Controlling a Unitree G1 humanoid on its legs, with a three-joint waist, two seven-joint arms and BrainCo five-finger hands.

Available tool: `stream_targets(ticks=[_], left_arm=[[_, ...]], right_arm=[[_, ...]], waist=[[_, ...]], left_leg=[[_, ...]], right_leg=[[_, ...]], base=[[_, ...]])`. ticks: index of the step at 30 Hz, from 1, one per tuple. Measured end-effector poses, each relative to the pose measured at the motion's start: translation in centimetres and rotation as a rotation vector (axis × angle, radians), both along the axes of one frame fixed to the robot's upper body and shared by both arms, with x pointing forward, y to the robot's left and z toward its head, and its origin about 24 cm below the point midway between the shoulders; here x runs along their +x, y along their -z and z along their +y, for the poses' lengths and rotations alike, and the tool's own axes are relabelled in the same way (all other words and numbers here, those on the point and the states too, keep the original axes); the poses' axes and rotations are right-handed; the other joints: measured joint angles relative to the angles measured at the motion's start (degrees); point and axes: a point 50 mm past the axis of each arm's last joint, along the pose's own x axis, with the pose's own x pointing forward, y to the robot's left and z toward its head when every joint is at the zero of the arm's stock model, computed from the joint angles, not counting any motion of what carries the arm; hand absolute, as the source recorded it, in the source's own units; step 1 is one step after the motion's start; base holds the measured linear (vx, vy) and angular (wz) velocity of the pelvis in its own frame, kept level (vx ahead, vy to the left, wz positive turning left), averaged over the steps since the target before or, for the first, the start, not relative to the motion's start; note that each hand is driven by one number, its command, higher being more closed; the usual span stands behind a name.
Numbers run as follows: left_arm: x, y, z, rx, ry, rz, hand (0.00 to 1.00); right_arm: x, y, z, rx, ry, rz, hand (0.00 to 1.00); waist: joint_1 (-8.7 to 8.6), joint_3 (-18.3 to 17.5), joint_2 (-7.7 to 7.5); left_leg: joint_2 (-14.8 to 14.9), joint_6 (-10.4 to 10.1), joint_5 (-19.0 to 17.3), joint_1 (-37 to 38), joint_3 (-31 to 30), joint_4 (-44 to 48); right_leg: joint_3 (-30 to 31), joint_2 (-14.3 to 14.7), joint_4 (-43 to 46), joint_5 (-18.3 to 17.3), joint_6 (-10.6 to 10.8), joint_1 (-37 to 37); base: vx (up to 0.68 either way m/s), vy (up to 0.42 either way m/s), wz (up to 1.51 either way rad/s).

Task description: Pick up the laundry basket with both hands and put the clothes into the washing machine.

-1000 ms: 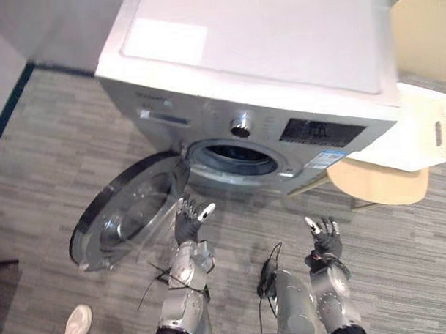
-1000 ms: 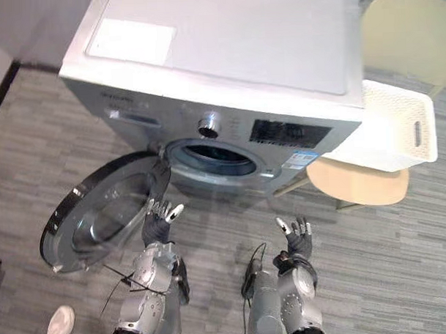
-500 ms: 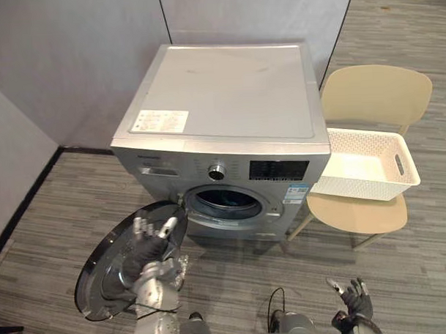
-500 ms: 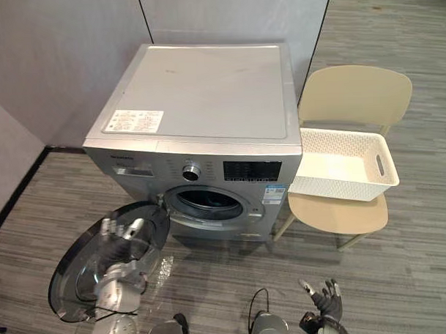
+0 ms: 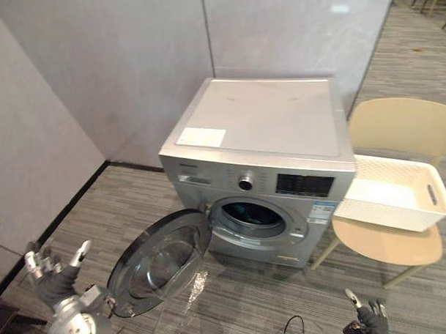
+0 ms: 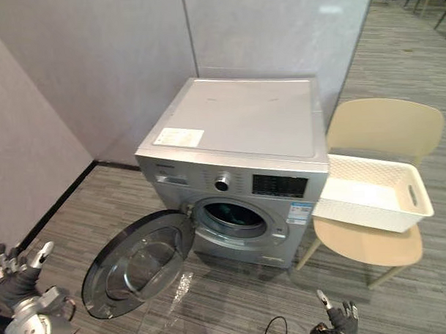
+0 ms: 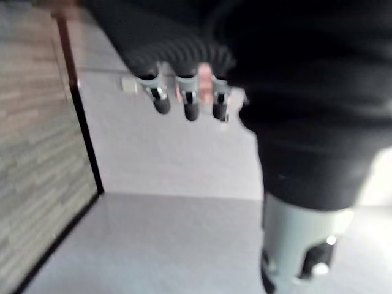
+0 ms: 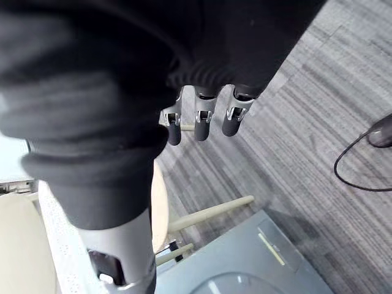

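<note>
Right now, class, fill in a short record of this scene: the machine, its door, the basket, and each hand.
washing machine: silver front-loader, drum mouth exposed
door: swung fully open toward the robot's left
laundry basket: white, resting on the beige chair right of the machine; no clothes visible inside
left hand: low at the left, open, holding nothing
right hand: low at the right, open, holding nothing
task state: basket not yet held
</note>
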Motion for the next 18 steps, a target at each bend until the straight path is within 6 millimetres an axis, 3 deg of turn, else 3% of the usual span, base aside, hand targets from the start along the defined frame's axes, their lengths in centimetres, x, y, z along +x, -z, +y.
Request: stream_targets(ticks=[3,7,10,14,18], left_arm=[[-1.4,1.3,3.5,0.039,-0.062,0.175,0.0],[0.3,-0.2,8.4,0.154,-0.104,0.291,0.0],[2.4,-1.6,11.8,0.22,-0.137,0.391,0.0],[3.2,-2.8,13.8,0.258,-0.143,0.496,0.0],[5.2,-4.4,14.8,0.315,-0.126,0.568,0.0]], right_arm=[[-0.4,0.8,0.5,0.042,0.005,0.039,0.0],[-0.8,1.8,1.2,0.089,0.0,0.086,0.0],[-1.9,2.6,1.3,0.12,0.043,0.135,0.0],[-3.8,3.2,0.9,0.138,0.106,0.19,0.0],[-4.8,3.5,0.9,0.153,0.141,0.221,0.0]], waist=[[0.13,-0.15,-0.68],[0.63,-0.25,-0.98],[0.57,0.74,0.2],[0.51,2.76,-0.03],[0.28,4.8,-1.65]], left_leg=[[-2.34,-0.32,0.52,1.22,0.43,-2.41],[-2.95,-0.06,0.69,0.84,1.64,-2.45],[-2.74,0.36,1.05,0.86,2.5,-3.35],[-2.13,0.14,1.33,0.98,4.48,-4.04],[-1.99,-0.3,1.34,-0.22,5.12,-4.52]], right_leg=[[0.77,-0.82,-2.88,2.86,0.54,0.85],[2.21,-0.27,-7.89,6.47,1.04,1.71],[3.61,1.37,-12.16,9.51,0.68,2.18],[5.83,3.0,-16.24,12.1,0.92,2.25],[6.86,3.72,-19.19,14.09,2.02,1.43]], base=[[0.06,0.183,-0.06],[0.0,0.082,-0.2],[-0.07,0.01,-0.24],[-0.1,-0.026,-0.35],[-0.08,-0.038,-0.18]])
